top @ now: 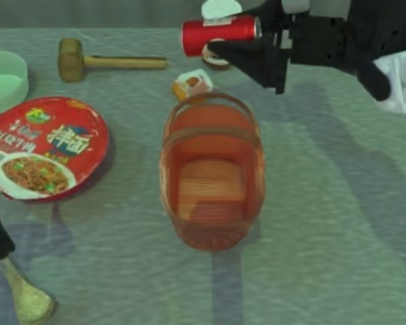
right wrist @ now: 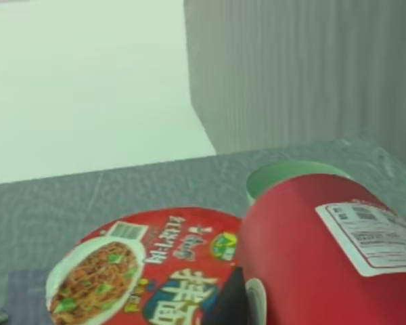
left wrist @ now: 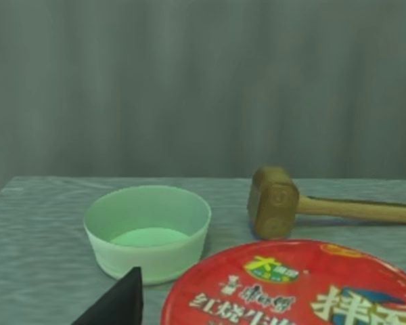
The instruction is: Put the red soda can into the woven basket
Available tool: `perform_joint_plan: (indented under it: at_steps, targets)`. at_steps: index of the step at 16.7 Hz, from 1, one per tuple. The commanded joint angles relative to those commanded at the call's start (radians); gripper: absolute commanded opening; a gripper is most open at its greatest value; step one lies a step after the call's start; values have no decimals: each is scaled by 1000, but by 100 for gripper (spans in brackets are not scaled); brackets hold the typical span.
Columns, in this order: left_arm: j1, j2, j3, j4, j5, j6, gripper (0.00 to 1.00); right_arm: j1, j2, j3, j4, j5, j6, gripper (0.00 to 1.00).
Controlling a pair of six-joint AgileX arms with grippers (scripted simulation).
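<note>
Lifted at the table's far edge, the red soda can (top: 220, 34) lies sideways, clamped in the right gripper (top: 247, 51), beyond the woven basket (top: 212, 179), whose slatted bottom is bare. The left wrist view shows the pale green bowl's (left wrist: 147, 232) hollow, beside a wooden mallet (left wrist: 277, 202) and noodle-bowl lid (left wrist: 291, 284). Whether the parked left gripper (left wrist: 118, 305) at lower left is closed, I cannot tell.

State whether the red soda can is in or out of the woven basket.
Out. The red soda can lies sideways in the right gripper, at the table's far edge, beyond the woven basket, whose slatted bottom shows bare.
</note>
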Motion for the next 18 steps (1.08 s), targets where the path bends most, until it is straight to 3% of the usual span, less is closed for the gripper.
perform_joint_plan:
  at_steps: [2,4,10,18]
  targets:
    - [0,0,0,0,0,0,100,9,-29,-29,72,-48,24,0]
    - [0,0,0,0,0,0,100,13,-42,-41,102,-68,33,0]
    - [0,0,0,0,0,0,100,10,-22,-41,116,-70,33,0]
    - [0,0,0,0,0,0,100,17,190,-122,412,-65,29,0]
